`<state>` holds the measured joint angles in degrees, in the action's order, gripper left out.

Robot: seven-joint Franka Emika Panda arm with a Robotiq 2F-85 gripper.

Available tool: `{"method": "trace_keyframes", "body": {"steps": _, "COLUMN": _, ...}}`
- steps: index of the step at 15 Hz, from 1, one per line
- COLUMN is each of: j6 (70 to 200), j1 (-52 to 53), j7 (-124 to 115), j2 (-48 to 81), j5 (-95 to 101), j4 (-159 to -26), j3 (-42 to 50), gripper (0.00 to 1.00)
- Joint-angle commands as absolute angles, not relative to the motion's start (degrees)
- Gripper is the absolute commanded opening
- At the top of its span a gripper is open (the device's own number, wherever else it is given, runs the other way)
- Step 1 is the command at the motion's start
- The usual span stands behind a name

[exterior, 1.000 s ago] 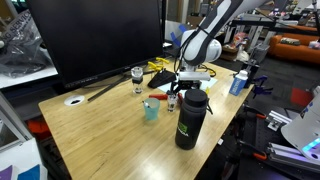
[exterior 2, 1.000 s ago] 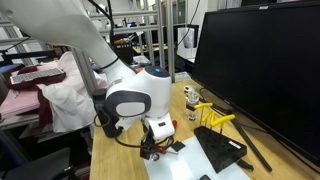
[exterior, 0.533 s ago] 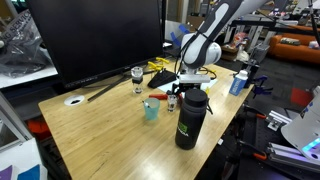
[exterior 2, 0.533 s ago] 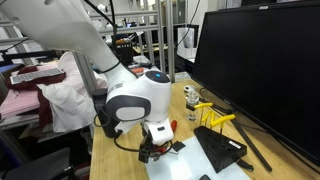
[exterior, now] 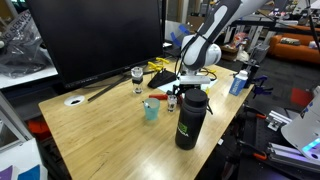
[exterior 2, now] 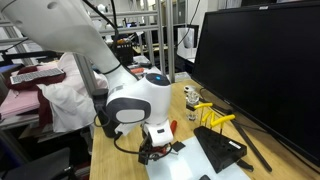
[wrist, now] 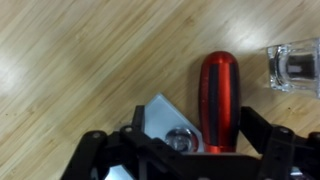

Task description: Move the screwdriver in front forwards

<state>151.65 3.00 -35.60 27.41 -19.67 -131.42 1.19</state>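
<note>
The screwdriver (wrist: 218, 100) has a glossy red handle with dark stripes and lies on the wooden table. Its shaft is hidden under the gripper body. My gripper (wrist: 205, 125) is down at table level and open. One dark finger sits on each side of the handle, the right finger close to it and the left finger apart. In both exterior views the gripper (exterior: 172, 97) (exterior 2: 155, 150) is low over the table beside the black bottle (exterior: 189, 118). The red handle of the screwdriver (exterior 2: 172, 124) shows there.
A teal cup (exterior: 151, 110) stands next to the gripper. A glass jar (exterior: 137, 78) and a yellow-and-black tool (exterior: 160, 75) lie toward the big monitor (exterior: 100, 35). A clear glass object (wrist: 295, 65) sits just right of the handle. White paper (exterior 2: 215, 165) carries a black item.
The gripper has eased slightly lower over the screwdriver. The screwdriver and the other objects have not moved.
</note>
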Motion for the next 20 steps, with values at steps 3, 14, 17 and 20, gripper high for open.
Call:
{"method": "trace_keyframes", "body": {"steps": 3, "j6": 152.18, "j1": 2.67, "j7": -34.28, "j2": 27.47, "j5": -21.03, "j4": -131.29, "j3": 0.66, "gripper": 0.63}}
{"method": "trace_keyframes", "body": {"steps": 14, "j6": 149.74, "j1": 2.31, "j7": -33.48, "j2": 28.10, "j5": -21.29, "j4": -129.45, "j3": -0.01, "gripper": 0.09}}
{"method": "trace_keyframes", "body": {"steps": 17, "j6": 148.85, "j1": 2.38, "j7": -31.41, "j2": 27.42, "j5": -19.96, "j4": -129.34, "j3": 0.00, "gripper": 0.09}}
{"method": "trace_keyframes", "body": {"steps": 20, "j6": 145.84, "j1": 4.27, "j7": -30.17, "j2": 24.90, "j5": -15.51, "j4": -129.94, "j3": 1.89, "gripper": 0.09}}
